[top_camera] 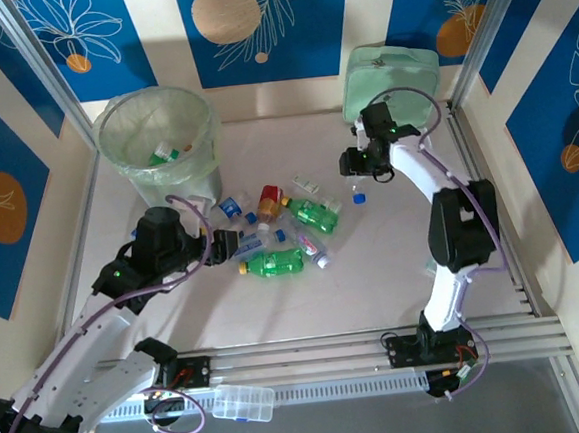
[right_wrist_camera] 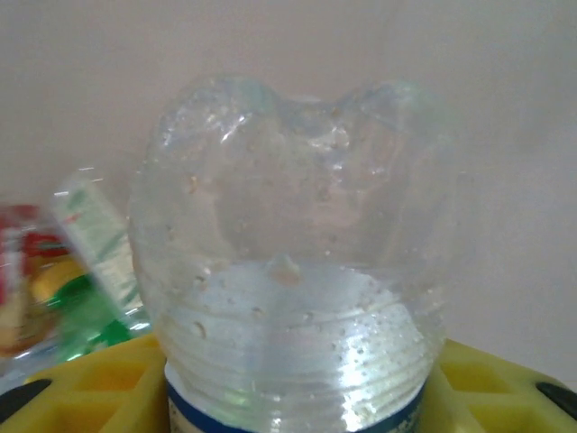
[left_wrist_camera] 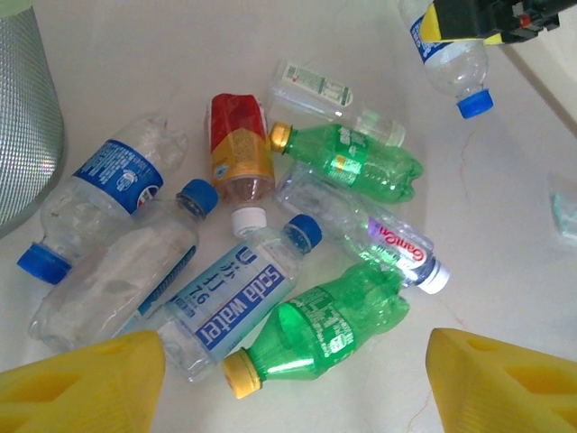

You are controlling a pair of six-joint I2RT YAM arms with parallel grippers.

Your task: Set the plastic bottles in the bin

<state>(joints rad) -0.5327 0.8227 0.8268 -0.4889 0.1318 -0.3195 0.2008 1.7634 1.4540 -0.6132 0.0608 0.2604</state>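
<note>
Right wrist view: the right hand (top_camera: 359, 171) grips a crushed clear bottle (right_wrist_camera: 288, 253), cap hanging down. The bin (top_camera: 147, 188) stands far to that hand's left, past the spread, empty left hand (top_camera: 230, 246). The slick bottle could slip in transit, or the hands could collide.

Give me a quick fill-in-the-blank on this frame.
1. The right hand grips a clear bottle with a ____ cap.
2. The open left hand hovers over loose bottles; both yellow-capped bottles are ____.
3. The bin stands at the table's far ____ corner.
Missing: blue; green; left.
</note>
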